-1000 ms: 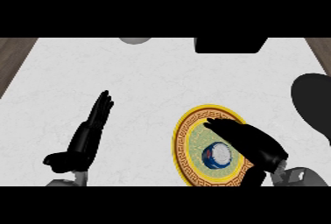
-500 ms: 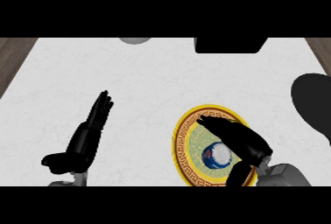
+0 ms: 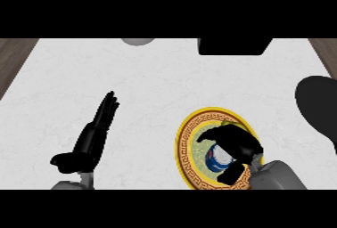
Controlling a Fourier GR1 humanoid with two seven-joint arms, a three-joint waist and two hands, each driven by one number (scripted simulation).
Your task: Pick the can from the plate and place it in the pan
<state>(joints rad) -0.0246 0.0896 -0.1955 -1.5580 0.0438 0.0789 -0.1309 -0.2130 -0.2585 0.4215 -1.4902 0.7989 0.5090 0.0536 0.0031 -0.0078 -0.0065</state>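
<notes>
A yellow-rimmed plate (image 3: pixel 187 144) with a patterned border lies on the white counter at the lower right. On it stands a blue and white can (image 3: pixel 218 159), partly hidden. My right hand (image 3: pixel 236 141) is over the can with fingers and thumb curled round it. The dark pan (image 3: pixel 320 109) shows at the right edge, partly cut off. My left hand (image 3: pixel 92 138) rests open at the lower left, fingers straight and pointing away, holding nothing.
A black boxy object (image 3: pixel 234 46) sits at the counter's back edge, and a grey rounded object (image 3: pixel 137 41) lies to its left. Wooden floor shows past the counter's left (image 3: pixel 12 62) and right corners.
My right hand has moved left over the plate and its fingers have curled in round the can. The left hand has stayed still.
</notes>
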